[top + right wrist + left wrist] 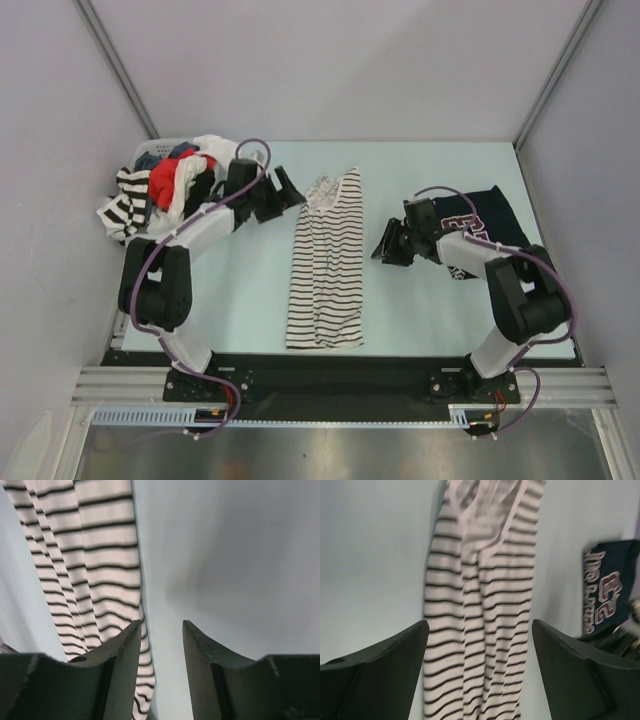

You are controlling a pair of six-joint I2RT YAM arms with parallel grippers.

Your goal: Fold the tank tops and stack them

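Note:
The white tank top with thin dark stripes lies lengthwise as a long narrow strip in the middle of the table, straps at the far end. The navy tank top with maroon print lies folded at the right back, partly under my right arm. My left gripper hovers just left of the striped top's strap end. In the left wrist view the left gripper stands wide open and holds nothing, with the striped top below and the navy top beyond. My right gripper sits right of the striped top. The right wrist view shows this gripper open and empty beside the striped cloth.
A white basket heaped with other clothes, red, white and black-striped, stands at the left back behind my left arm. Grey walls close in the table on the left, back and right. Bare table lies between the striped top and my right arm's base.

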